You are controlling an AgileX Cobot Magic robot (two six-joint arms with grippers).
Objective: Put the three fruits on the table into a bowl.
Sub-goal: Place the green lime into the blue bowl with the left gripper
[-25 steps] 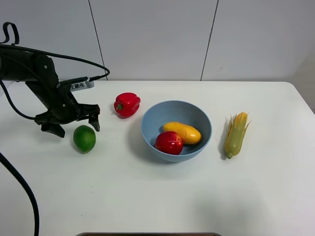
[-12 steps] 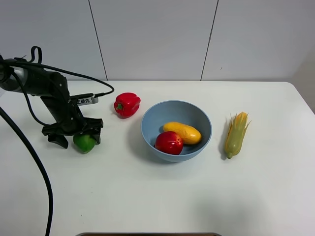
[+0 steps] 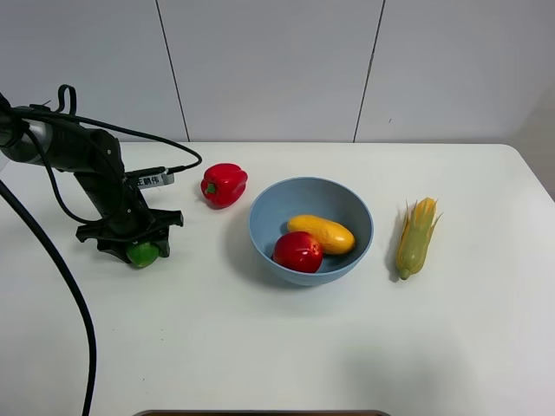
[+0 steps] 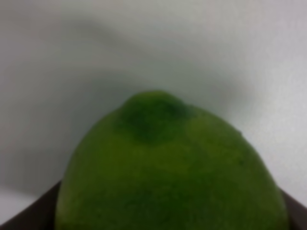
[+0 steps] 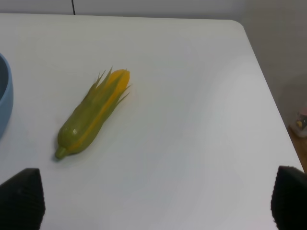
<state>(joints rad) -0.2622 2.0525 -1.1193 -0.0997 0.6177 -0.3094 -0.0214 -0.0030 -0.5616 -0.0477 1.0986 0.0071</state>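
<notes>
- The green lime point(image 3: 143, 253) sits on the white counter point(image 3: 260, 347), far left of the blue bowl point(image 3: 264, 234), between the left gripper's point(image 3: 132, 243) jaws, which straddle it; whether they press it I cannot tell.
- The left arm point(image 3: 82, 160) reaches in from the left, wrist bent straight down.
- The red apple point(image 3: 297, 251) and yellow mango point(image 3: 322, 233) lie in the bowl.
- The right gripper's point(image 5: 153, 201) jaws stand wide apart, high above the counter.

Left gripper point(image 3: 132, 243) low, jaws down.
</notes>
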